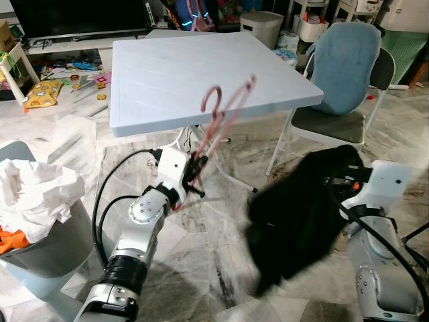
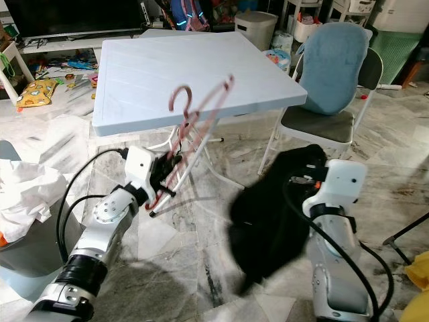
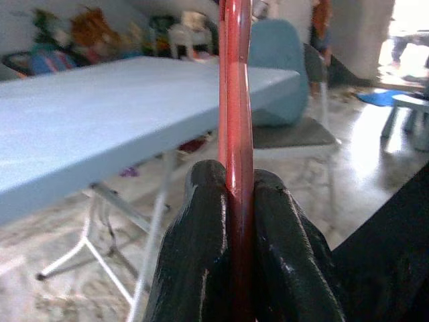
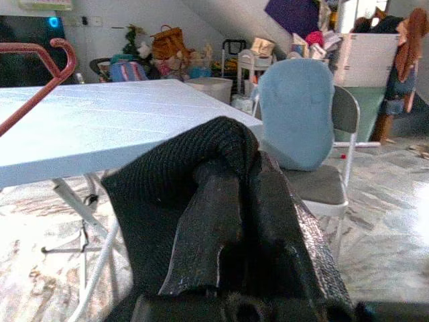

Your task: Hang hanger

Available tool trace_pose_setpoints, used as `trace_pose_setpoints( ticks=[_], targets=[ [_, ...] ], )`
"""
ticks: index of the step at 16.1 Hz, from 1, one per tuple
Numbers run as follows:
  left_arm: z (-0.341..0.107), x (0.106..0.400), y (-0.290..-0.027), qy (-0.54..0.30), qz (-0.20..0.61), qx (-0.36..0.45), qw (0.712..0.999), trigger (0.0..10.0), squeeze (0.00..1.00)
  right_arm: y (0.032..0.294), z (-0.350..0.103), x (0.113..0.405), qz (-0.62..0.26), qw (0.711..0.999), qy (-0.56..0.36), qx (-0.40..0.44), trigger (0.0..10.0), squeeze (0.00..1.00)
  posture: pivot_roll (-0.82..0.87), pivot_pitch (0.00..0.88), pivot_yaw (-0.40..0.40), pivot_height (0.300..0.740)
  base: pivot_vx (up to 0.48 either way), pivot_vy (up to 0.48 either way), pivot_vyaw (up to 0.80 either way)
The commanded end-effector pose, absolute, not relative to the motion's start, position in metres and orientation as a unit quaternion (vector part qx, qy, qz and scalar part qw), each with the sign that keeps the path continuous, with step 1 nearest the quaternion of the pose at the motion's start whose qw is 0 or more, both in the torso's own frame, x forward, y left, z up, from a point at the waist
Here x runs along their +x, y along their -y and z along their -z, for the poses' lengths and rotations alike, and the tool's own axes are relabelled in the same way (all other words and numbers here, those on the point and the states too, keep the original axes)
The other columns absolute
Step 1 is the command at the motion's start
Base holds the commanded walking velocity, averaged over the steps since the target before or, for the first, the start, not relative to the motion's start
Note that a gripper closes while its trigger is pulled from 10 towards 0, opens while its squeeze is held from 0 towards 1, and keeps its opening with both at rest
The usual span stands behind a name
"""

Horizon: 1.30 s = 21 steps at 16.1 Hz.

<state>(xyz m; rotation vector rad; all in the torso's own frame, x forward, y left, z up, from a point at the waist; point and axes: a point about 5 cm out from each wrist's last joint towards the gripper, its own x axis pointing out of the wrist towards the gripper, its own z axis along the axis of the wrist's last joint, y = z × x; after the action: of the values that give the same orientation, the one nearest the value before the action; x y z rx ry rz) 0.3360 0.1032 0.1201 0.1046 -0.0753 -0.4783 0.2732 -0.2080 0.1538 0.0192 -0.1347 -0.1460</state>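
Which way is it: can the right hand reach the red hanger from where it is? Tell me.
Probably not yet. The right hand is shut on the black garment, and open floor separates it from the red hanger, which the left hand clamps.

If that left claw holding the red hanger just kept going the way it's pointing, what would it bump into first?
Probably the light blue table. The left gripper, shut on the red hanger, points level and forward toward the table's near edge, so the hanger's hook would likely touch first. Depth is hard to judge, so it might pass just beside the edge.
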Motion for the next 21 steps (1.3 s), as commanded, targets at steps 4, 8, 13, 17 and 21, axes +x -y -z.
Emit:
trace_pose_setpoints(
  ticks=[4,8,13,17,21],
  targets=[
    [-0.129,0.332,-0.122,0.064,0.168,0.076,0.981,10.0,0.00,0.204,-0.172,0.257,0.063,0.992,0.108,-0.009,0.0,0.00,0.03,0.000,-0.016,0.740,0.000,0.000,0.00],
    [-0.109,0.295,-0.139,0.023,0.205,0.061,0.977,10.0,0.00,0.206,-0.164,0.216,0.074,0.994,0.081,-0.013,0.0,0.00,0.03,0.000,-0.018,0.740,0.000,0.000,0.00],
    [-0.104,0.288,-0.148,-0.003,0.187,0.049,0.981,10.0,0.00,0.210,-0.161,0.201,0.073,0.995,0.062,-0.024,0.0,0.00,0.02,0.000,-0.026,0.740,0.000,0.000,0.00],
    [-0.108,0.288,-0.143,-0.001,0.198,0.043,0.979,10.0,0.00,0.204,-0.170,0.212,0.047,0.996,0.073,-0.036,0.0,0.00,0.03,0.000,-0.031,0.740,0.121,0.000,0.00],
    [-0.108,0.286,-0.142,-0.002,0.198,0.040,0.979,10.0,0.00,0.197,-0.172,0.213,0.025,0.996,0.074,-0.035,5.0,0.00,0.03,0.000,-0.035,0.740,0.269,0.000,0.10]
  ],
)
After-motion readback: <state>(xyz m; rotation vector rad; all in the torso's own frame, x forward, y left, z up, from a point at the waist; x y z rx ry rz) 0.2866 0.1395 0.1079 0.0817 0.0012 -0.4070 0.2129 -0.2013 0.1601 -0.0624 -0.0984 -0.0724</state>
